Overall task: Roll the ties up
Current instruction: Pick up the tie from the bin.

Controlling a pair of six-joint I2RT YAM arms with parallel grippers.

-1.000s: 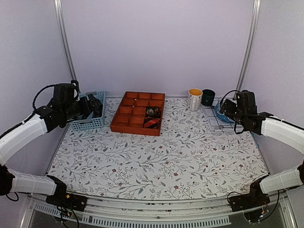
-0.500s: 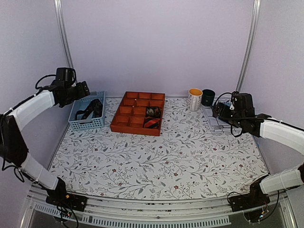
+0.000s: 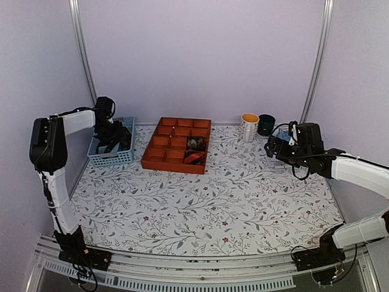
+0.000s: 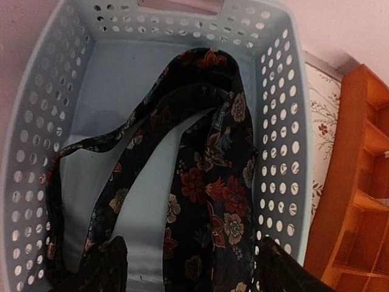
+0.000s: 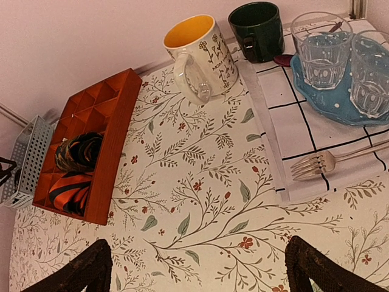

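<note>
Ties already rolled, one dark and one red-and-black, sat in adjoining tray compartments. A third tie, floral, lay loose in the basket, not yet rolled. The left gripper hung over it, fingers apart, gripping nothing. The right gripper hovered wide and empty above the table.

Top camera overlooks the whole surface; left wrist looks close into the basket; right wrist shares the tray.
</note>
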